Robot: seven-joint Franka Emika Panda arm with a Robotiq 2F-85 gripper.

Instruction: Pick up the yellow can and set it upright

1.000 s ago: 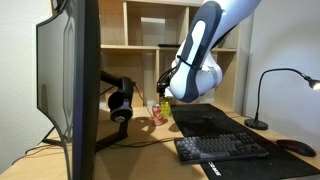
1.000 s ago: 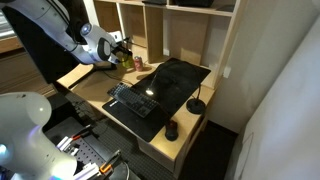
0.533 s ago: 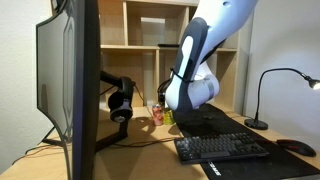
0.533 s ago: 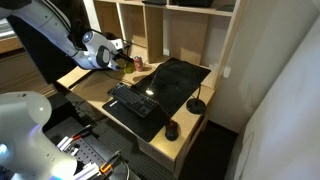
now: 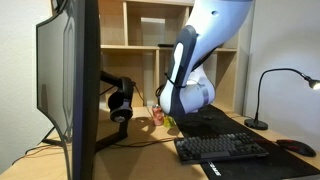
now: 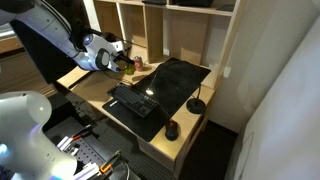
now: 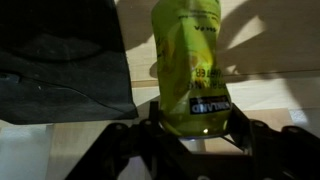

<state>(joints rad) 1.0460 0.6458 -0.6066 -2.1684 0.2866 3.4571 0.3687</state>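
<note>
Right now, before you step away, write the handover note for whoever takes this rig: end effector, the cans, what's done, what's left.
End effector: its fingers flank the yellow can on both sides and hold it.
Yellow can: held between the fingers, beside the black mat and close to the red can.
Done: approach, grasp and lift, with the can between the fingers.
Left: turn the can upright, set it down, release.
</note>
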